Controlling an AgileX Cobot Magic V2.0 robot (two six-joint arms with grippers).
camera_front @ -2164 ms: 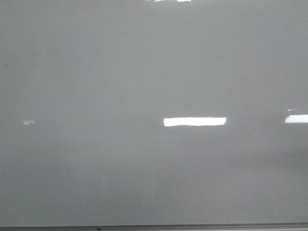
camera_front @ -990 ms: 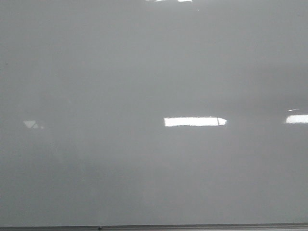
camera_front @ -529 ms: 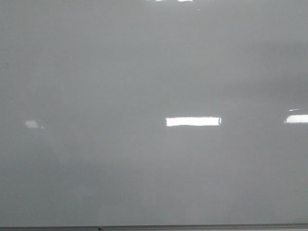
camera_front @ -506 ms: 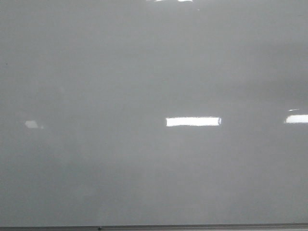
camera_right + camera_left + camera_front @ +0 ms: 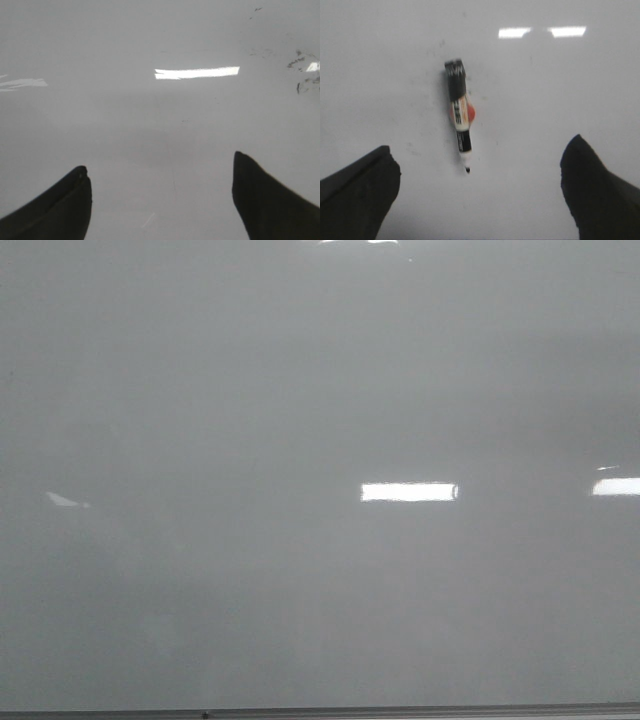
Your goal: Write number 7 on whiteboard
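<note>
The whiteboard [image 5: 300, 390] fills the front view, glossy grey-white, with its thin grey bottom edge [image 5: 400, 711]. No number 7 shows on it in any view. No gripper shows in the front view. In the left wrist view a black marker [image 5: 459, 120] with a white and orange label lies on the white surface [image 5: 545, 90], its bare tip toward my left gripper [image 5: 480, 147]. That gripper is open and empty, with the marker beyond its fingertips. My right gripper [image 5: 160, 162] is open and empty over a bare part of the surface [image 5: 150, 115].
Bright rectangular glare patches [image 5: 408, 492] lie on the board in the front view. Faint dark ink smudges [image 5: 300, 62] mark the surface in the right wrist view.
In the front view the central glare patch has become shorter from its left end, and the small reflection at the left has changed shape. Nothing has been drawn.
</note>
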